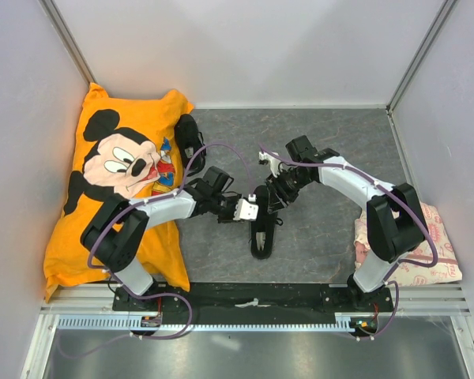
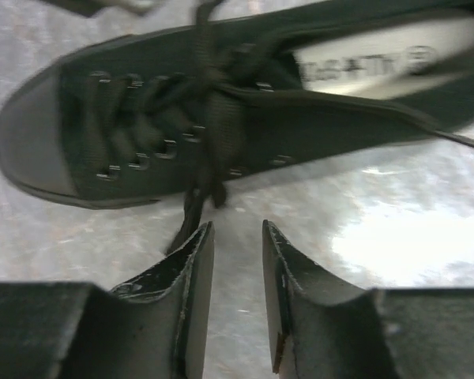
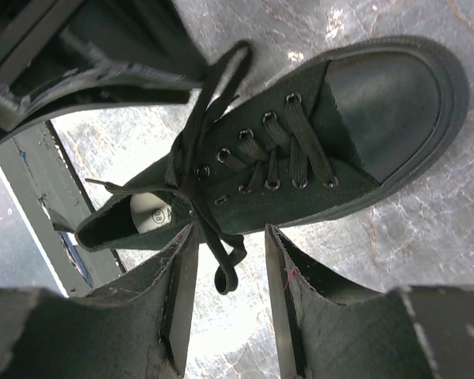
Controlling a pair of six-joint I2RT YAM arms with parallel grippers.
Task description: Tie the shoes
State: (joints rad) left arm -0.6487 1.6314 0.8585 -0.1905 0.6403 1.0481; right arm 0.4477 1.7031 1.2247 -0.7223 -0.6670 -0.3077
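One black shoe (image 1: 262, 229) lies on the grey tabletop between both arms. Its toe points away from the arm bases. A second black shoe (image 1: 188, 134) rests at the pillow's edge. My left gripper (image 1: 247, 210) hovers at the middle shoe's left side. In the left wrist view this gripper (image 2: 237, 229) is open and empty, and a lace end (image 2: 191, 207) hangs down to its left fingertip. My right gripper (image 3: 231, 230) is open beside the shoe (image 3: 300, 150). A lace loop (image 3: 227, 272) lies loose between its fingers, close to the left one. The lace is crossed over the eyelets.
An orange Mickey Mouse pillow (image 1: 118, 181) covers the left side of the table. A folded pale patterned cloth (image 1: 434, 253) lies at the right edge by the right arm's base. Pale walls close in three sides. A metal rail (image 1: 253, 320) runs along the front.
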